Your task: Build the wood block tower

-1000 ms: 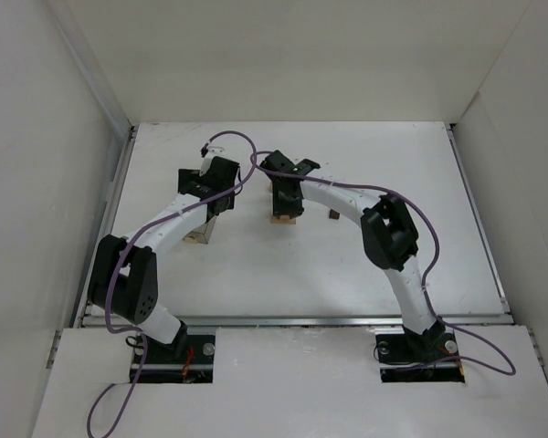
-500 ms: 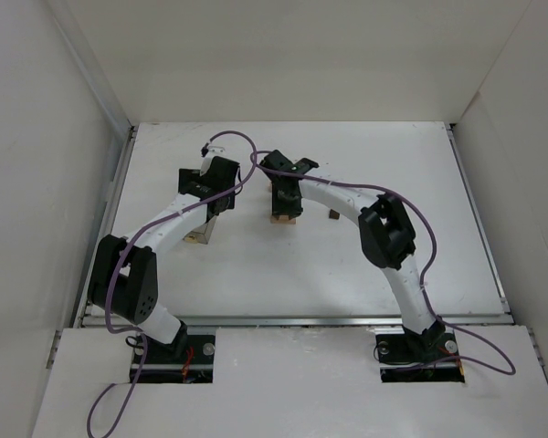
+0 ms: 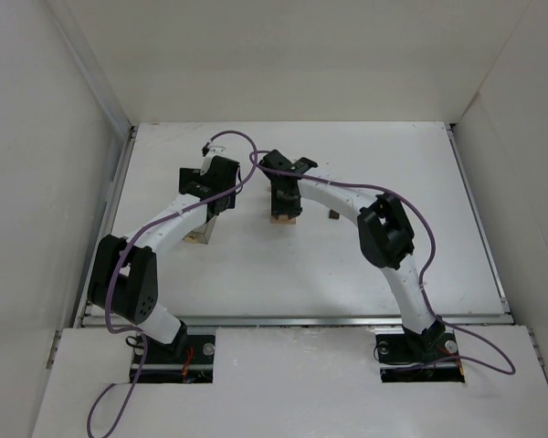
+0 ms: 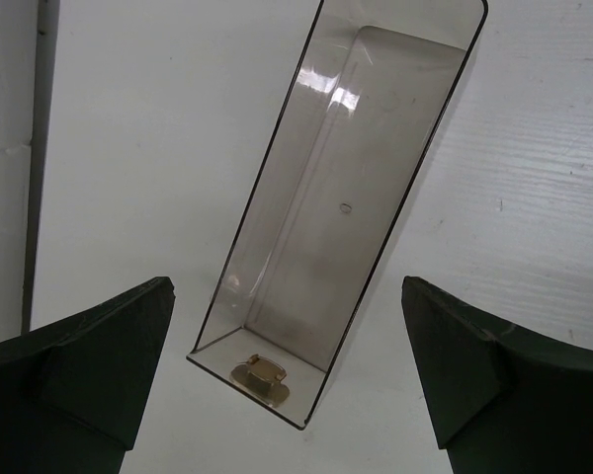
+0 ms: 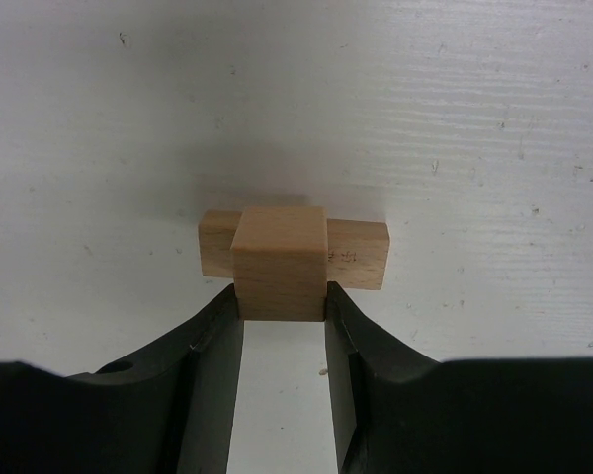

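- white table (image 3: 256,265): flat, faintly lined surface in front of me, carrying three loose things.
- clear plastic box (image 4: 346,188): lies flat on the table on my left side.
- pale tan oblong block (image 5: 361,255): lies flat near the table's middle.
- dark brown cube (image 3: 333,215): rests on the table to the right of that block, apart from it.

White table (image 3: 256,269); plain white walls (image 3: 283,55) (three sides).

Clear plastic box (image 4: 346,188) on white table (image 4: 534,197); gold piece (image 4: 260,373) at near end.
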Controlling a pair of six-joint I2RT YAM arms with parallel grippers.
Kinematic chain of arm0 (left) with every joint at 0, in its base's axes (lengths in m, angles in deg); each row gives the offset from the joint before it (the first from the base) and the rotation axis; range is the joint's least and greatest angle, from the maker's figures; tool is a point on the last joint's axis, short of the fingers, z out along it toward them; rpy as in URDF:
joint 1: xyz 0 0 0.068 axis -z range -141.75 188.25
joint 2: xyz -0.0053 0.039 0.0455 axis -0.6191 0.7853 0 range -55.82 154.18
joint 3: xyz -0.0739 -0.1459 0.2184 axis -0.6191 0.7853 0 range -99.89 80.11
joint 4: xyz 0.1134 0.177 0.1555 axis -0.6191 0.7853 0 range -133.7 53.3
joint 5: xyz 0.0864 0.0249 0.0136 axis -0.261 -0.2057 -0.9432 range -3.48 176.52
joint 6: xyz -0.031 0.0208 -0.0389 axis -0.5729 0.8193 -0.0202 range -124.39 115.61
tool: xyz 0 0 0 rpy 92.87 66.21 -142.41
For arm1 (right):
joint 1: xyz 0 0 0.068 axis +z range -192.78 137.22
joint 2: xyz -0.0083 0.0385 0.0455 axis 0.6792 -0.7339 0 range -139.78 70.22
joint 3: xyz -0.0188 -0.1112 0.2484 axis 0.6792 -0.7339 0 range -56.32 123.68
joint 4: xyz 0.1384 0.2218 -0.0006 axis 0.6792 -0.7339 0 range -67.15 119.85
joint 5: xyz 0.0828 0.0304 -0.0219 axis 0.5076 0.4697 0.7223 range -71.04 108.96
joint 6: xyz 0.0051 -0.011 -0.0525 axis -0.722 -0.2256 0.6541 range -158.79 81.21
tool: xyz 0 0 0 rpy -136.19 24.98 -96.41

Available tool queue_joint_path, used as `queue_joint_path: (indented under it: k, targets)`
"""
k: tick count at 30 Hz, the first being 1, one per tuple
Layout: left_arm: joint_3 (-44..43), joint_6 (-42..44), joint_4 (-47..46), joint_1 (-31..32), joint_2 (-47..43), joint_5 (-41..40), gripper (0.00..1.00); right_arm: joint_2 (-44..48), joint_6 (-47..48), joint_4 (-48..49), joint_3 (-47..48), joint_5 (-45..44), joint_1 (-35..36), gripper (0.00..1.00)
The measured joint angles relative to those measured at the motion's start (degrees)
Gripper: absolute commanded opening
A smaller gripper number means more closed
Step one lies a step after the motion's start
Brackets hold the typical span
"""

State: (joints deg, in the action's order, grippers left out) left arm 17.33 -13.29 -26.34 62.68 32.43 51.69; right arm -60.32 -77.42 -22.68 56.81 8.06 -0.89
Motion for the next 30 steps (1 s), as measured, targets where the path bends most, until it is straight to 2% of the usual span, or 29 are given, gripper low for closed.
queue_joint_path:
  k: [6, 9, 10, 12, 14, 28, 30]
  targets:
    - [0.0, 0.1, 0.0, 0.0, 0.0, 0.3, 1.00, -0.1, 0.0, 0.0, 0.1, 0.0, 0.2, 0.24]
    - [0.0, 0.1, 0.0, 0.0, 0.0, 0.3, 1.00, -0.1, -0.1, 0.0, 0.1, 0.0, 0.2, 0.36]
    - [0.0, 0.1, 0.0, 0.0, 0.0, 0.4, 1.00, -0.1, -0.2, -0.1, 0.1, 0.0, 0.2, 0.44]
    - [0.0, 0.1, 0.0, 0.0, 0.0, 0.4, 1.00, -0.1, -0.4, -0.1, 0.1, 0.0, 0.2, 0.48]
    - [0.0, 0.3, 0.0, 0.0, 0.0, 0.5, 1.00, -0.5, -0.5, -0.6, 0.1, 0.0, 0.3, 0.51]
    - [0.0, 0.7, -0.2, 0.0, 0.0, 1.2, 1.00, -1.2, -0.6, -1.5, 0.1, 0.0, 0.8, 0.51]
    - [0.0, 0.7, -0.4, 0.0, 0.0, 1.2, 1.00, -1.2, -0.4, -1.5, 0.1, -0.1, 1.1, 0.55]
